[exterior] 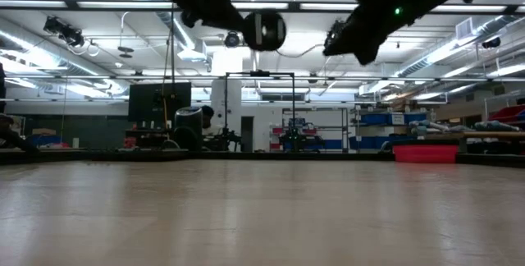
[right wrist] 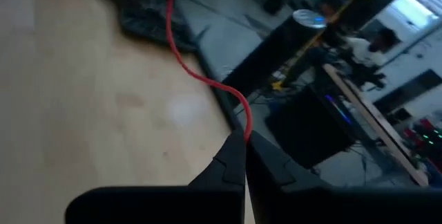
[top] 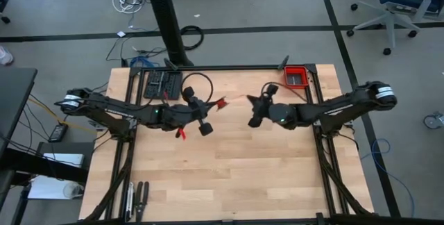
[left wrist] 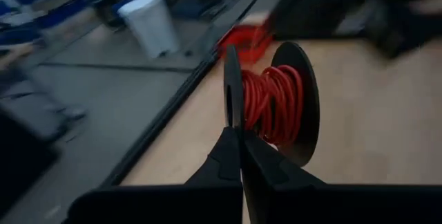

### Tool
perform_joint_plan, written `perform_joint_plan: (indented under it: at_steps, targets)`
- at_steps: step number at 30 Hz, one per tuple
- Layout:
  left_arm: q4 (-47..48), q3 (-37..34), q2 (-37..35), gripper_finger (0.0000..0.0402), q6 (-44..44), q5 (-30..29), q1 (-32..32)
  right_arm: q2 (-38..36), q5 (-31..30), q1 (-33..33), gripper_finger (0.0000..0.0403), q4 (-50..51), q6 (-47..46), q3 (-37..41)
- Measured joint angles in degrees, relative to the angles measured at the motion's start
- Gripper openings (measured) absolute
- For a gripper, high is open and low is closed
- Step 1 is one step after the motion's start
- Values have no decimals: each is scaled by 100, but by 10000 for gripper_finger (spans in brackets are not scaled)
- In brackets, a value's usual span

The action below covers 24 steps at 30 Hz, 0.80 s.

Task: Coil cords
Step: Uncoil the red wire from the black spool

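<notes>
Left wrist view shows the left gripper (left wrist: 241, 135) with fingers clenched on a black spool (left wrist: 271, 102) wound with red cord (right wrist: 207, 79), whose free end the right gripper (right wrist: 246, 140) pinches above the desk (top: 229, 176).

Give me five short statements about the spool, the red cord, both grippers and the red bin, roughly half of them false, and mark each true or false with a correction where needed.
1. The left gripper is shut on the rim of a black spool. True.
2. The spool is bare, with no cord on it. False: red cord is wound around its core.
3. The right gripper pinches a strand of the red cord. True: its fingers are shut on the strand.
4. The red bin sits at the table's near left corner. False: it is at the far edge, on the right arm's side.
5. Both arms rest flat on the table. False: in the low view they hang above it.
</notes>
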<state>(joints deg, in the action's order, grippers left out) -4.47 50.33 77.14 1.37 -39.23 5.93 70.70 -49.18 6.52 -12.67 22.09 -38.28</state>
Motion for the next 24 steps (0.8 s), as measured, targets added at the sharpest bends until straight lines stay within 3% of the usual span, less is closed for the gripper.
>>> perform_joint_plan:
  at_steps: [6, 11, 19, 24]
  targets:
    - [340, 0, 13, 0, -36, -377, -80, -674, 28, 329, 0, -308, -1, 0]
    - [317, 0, 13, 0, -62, -592, -105, -775, 1040, 659, 0, -853, 194, 0]
    - [-42, 0, 13, 0, -314, -937, -107, -154, 2909, 732, 0, -1754, 197, -2]
    - [-519, 0, 13, 0, -307, -714, -88, 496, 3119, 618, 0, -1821, 192, -2]
